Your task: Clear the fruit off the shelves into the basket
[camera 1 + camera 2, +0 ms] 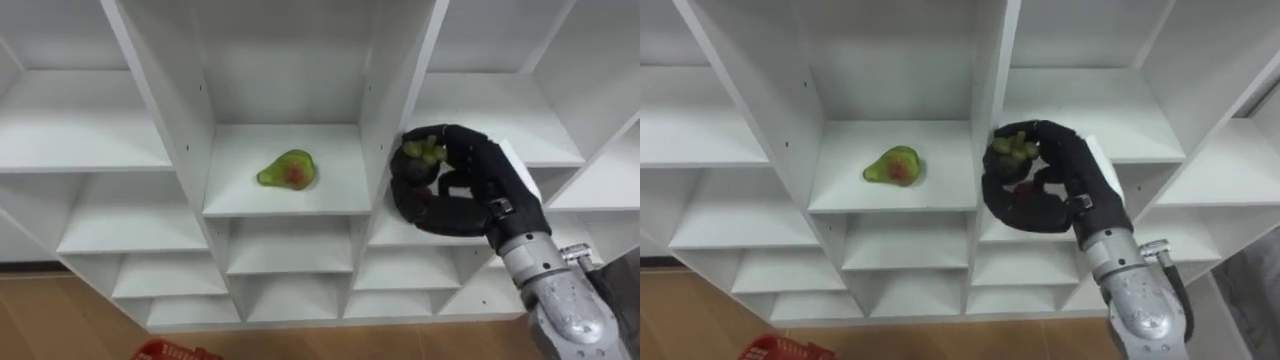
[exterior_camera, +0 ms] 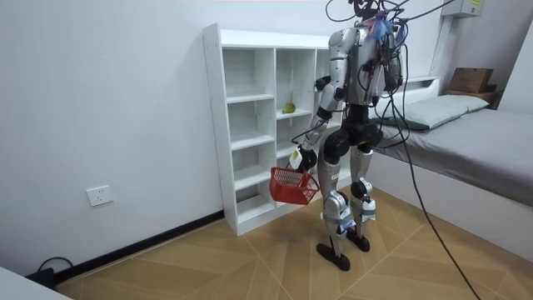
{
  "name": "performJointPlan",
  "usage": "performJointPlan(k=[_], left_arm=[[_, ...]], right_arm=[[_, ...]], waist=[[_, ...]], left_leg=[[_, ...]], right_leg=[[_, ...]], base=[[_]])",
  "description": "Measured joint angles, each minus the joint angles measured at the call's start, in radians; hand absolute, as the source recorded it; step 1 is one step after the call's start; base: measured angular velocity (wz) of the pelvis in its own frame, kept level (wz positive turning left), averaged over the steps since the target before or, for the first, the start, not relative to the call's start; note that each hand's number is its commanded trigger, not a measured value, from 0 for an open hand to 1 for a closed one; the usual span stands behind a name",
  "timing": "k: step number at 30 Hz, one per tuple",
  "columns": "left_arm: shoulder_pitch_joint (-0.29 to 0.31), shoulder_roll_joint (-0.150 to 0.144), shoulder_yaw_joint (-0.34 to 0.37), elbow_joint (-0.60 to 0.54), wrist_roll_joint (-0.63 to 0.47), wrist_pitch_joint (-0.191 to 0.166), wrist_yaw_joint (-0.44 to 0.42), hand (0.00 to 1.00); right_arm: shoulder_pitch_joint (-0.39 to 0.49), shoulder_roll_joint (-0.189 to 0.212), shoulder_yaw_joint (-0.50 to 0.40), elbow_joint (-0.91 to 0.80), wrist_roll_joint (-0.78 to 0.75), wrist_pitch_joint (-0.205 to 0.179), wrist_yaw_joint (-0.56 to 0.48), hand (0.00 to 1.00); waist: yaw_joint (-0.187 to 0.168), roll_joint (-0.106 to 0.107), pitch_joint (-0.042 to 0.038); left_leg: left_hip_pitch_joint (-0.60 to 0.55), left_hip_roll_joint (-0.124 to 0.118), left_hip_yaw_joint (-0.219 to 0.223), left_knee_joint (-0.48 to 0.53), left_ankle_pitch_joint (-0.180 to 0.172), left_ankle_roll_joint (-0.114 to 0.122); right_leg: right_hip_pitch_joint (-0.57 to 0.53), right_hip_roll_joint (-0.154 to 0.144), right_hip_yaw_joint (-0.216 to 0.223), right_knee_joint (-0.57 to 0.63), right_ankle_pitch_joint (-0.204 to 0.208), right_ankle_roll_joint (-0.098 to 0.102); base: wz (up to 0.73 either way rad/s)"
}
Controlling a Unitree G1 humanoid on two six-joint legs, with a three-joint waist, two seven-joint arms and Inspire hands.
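Left eye view: black right hand [image 1: 468, 188] tight around dark mangosteen with knobbly green top.

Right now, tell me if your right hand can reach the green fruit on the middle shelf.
Probably not yet: the right hand is curled round a mangosteen. The green fruit lies unobstructed one compartment to its left. The left hand carries the red basket.

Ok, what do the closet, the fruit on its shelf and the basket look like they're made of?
Closet: probably white laminated board; smooth matte faces, rows of peg holes. Fruit: likely plastic; green skin with a slight sheen and a red patch. Basket, hanging from the left hand: red plastic lattice, apparently. The mangosteen in the right hand looks similar.
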Motion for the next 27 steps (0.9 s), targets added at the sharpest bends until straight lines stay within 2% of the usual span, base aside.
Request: performJointPlan(k=[4, 5, 7, 10, 14, 19, 23, 27], left_arm=[[-0.020, -0.011, -0.027, -0.005, -0.084, 0.000, 0.013, 1.00], [-0.031, -0.019, -0.037, -0.006, -0.098, -0.001, 0.013, 1.00], [-0.060, -0.033, -0.054, -0.005, -0.099, -0.002, 0.012, 1.00], [-0.075, -0.035, -0.072, -0.004, -0.119, -0.010, 0.008, 1.00], [-0.089, -0.044, -0.083, -0.024, -0.178, -0.010, -0.007, 1.00], [-0.103, -0.045, -0.092, -0.116, -0.296, -0.010, -0.011, 1.00], [-0.129, -0.055, -0.111, -0.141, -0.372, -0.010, -0.026, 1.00], [-0.141, -0.065, -0.119, -0.171, -0.452, -0.010, -0.026, 1.00]], right_arm=[[0.012, -0.001, 0.084, 0.054, -0.072, 0.011, 0.027, 1.00], [0.017, -0.001, 0.126, 0.064, -0.092, 0.027, 0.042, 1.00], [0.017, -0.002, 0.185, 0.087, -0.138, 0.029, 0.058, 1.00], [0.004, -0.003, 0.222, 0.087, -0.152, 0.028, 0.067, 1.00], [-0.005, -0.004, 0.234, 0.088, -0.150, 0.027, 0.070, 1.00], [-0.010, -0.003, 0.260, 0.101, -0.157, 0.030, 0.079, 1.00], [-0.013, 0.005, 0.265, 0.169, -0.186, 0.043, 0.092, 1.00], [-0.017, 0.004, 0.276, 0.194, -0.237, 0.048, 0.085, 1.00]], waist=[[0.002, 0.001, -0.0028], [0.006, 0.004, -0.0026], [0.014, 0.011, -0.0009], [0.018, 0.011, -0.0006], [0.018, 0.009, 0.0018], [0.017, -0.001, 0.0161], [0.020, -0.010, 0.0165], [0.021, -0.015, 0.0136]], left_leg=[[-0.009, 0.003, 0.000, 0.003, 0.000, 0.000], [-0.017, 0.002, -0.002, 0.007, 0.000, 0.000], [-0.032, 0.002, -0.004, 0.008, 0.001, 0.000], [-0.036, 0.002, -0.008, 0.009, 0.001, 0.000], [-0.036, 0.000, -0.010, 0.009, 0.002, 0.002], [-0.046, -0.003, -0.010, 0.009, 0.003, 0.004], [-0.058, -0.007, -0.011, 0.020, 0.004, 0.005], [-0.090, -0.005, -0.013, 0.028, 0.004, 0.005]], right_leg=[[-0.011, -0.001, -0.002, 0.003, 0.002, -0.003], [-0.016, -0.001, -0.005, 0.003, 0.002, -0.003], [-0.034, -0.002, -0.007, 0.013, 0.002, -0.003], [-0.038, -0.007, -0.013, 0.018, 0.002, -0.003], [-0.037, -0.009, -0.015, 0.017, 0.002, -0.003], [-0.043, -0.012, -0.016, 0.018, 0.002, -0.002], [-0.052, -0.015, -0.015, 0.019, 0.000, 0.002], [-0.086, -0.016, -0.021, 0.030, 0.001, 0.002]], base=[[0.01], [0.04], [0.02], [0.04], [0.01], [0.00], [0.03], [0.00]])
